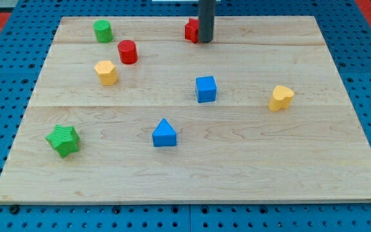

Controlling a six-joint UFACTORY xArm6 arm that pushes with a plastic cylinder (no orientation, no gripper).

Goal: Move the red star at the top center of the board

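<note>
The red star (190,30) sits near the view's top centre of the wooden board (192,167); the rod hides its right part. My tip (205,40) rests on the board right against the star's right side. A red cylinder (127,51) stands to the star's lower left.
A green cylinder (103,30) is at the top left, a yellow block (106,72) below it. A blue cube (206,89) is at centre, a blue triangle (164,133) below it. A yellow heart (280,98) is at right, a green star (63,140) at lower left.
</note>
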